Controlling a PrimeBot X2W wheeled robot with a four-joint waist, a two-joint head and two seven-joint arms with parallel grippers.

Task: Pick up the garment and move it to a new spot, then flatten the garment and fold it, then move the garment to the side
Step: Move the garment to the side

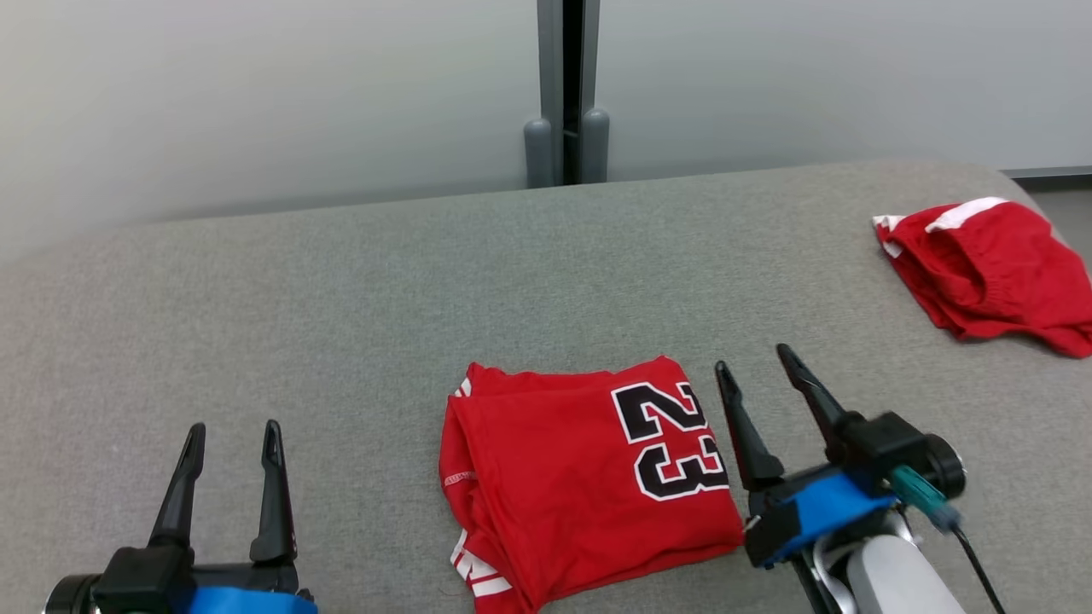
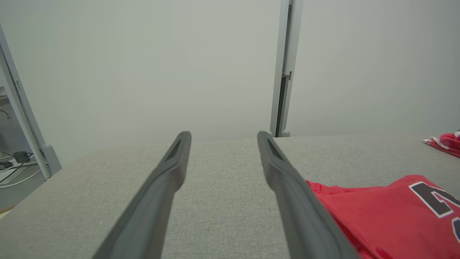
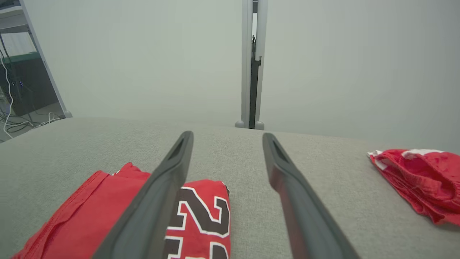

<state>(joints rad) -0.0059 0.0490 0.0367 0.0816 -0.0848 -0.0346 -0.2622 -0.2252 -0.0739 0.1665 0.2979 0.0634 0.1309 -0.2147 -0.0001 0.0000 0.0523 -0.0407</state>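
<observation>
The garment (image 1: 563, 477), a red jersey with a black and white "23", lies folded into a rough square near the front middle of the grey table (image 1: 341, 290). Its edge shows in the left wrist view (image 2: 388, 216) and its number in the right wrist view (image 3: 201, 219). My left gripper (image 1: 232, 438) hovers open to the left of the jersey, apart from it, nothing between its fingers (image 2: 169, 169). My right gripper (image 1: 755, 362) stands open just off the jersey's right edge, holding nothing; its left finger (image 3: 169, 172) is just right of the number.
A second red garment with white trim (image 1: 990, 273) lies crumpled at the table's far right, also seen in the right wrist view (image 3: 420, 176). A pale wall with a vertical grey post (image 1: 567, 94) stands behind the table. Cables and equipment (image 2: 14, 162) lie beyond the left edge.
</observation>
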